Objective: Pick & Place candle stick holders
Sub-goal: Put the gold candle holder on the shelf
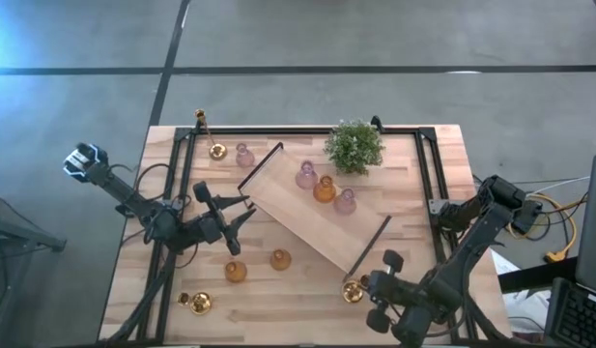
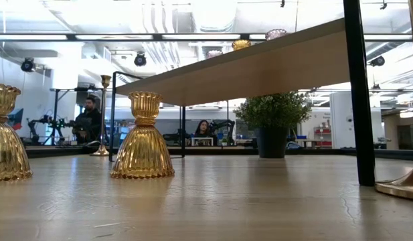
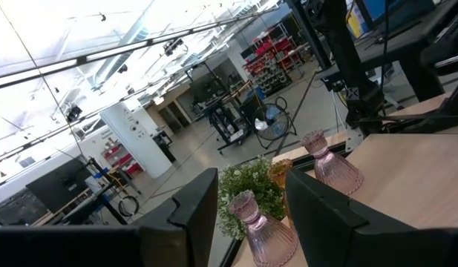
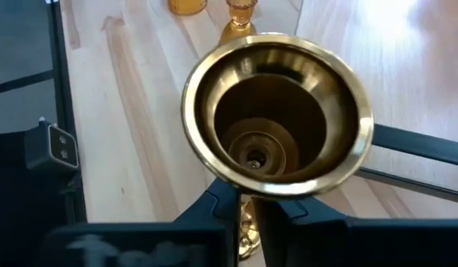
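Right gripper pinched tight on stem of gold brass holder, just off near end of wooden tray; left gripper hangs half-open beside tray's far-left edge, holding nothing; three glass holders stand on tray by plant.

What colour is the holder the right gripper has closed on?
Shiny gold brass holder, clamped at its stem by the right gripper; the right wrist view shows it best.

3 pink holders, 3 amber holders, 3 brass holders.
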Robot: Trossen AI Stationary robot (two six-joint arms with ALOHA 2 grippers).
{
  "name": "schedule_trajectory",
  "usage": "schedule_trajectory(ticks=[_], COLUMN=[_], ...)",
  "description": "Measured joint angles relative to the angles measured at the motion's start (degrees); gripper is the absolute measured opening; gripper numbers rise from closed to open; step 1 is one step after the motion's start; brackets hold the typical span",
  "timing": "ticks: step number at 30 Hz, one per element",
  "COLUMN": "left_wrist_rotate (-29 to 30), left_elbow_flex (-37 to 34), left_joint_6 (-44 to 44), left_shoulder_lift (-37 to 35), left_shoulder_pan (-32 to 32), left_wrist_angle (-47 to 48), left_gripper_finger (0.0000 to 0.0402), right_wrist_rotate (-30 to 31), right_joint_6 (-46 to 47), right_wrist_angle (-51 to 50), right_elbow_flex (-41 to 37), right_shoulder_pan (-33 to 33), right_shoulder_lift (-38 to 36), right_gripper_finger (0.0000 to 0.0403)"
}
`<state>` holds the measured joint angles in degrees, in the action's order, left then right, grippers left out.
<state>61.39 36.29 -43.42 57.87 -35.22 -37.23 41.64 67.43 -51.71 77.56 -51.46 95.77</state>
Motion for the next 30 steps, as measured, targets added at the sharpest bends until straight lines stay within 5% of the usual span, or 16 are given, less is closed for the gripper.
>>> schedule_trajectory(ticks=[11,23,30], left_wrist_rotate=[0.0,0.0,0.0], left_elbow_flex=[0.0,0.0,0.0], left_joint_6=[0.3,0.0,0.0], left_shoulder_lift=[0.0,0.0,0.0], left_shoulder_pan=[0.0,0.0,0.0], left_wrist_angle=[0.0,0.0,0.0], left_gripper_finger=[0.0163,0.0163,0.0163], right_wrist_rotate=[-9.3,-5.7,-3.2], right_joint_6=[-9.0,-41.8,-41.8], right_wrist_angle=[-0.3,-3.5,-20.5], right_elbow_flex=[9.0,30.1,35.7], right_shoulder_pan=[-0.1,1.7,10.7], right_shoulder_lift=[-3.4,-8.3,-8.8], right_gripper_finger=[0.0013,0.0012,0.0012])
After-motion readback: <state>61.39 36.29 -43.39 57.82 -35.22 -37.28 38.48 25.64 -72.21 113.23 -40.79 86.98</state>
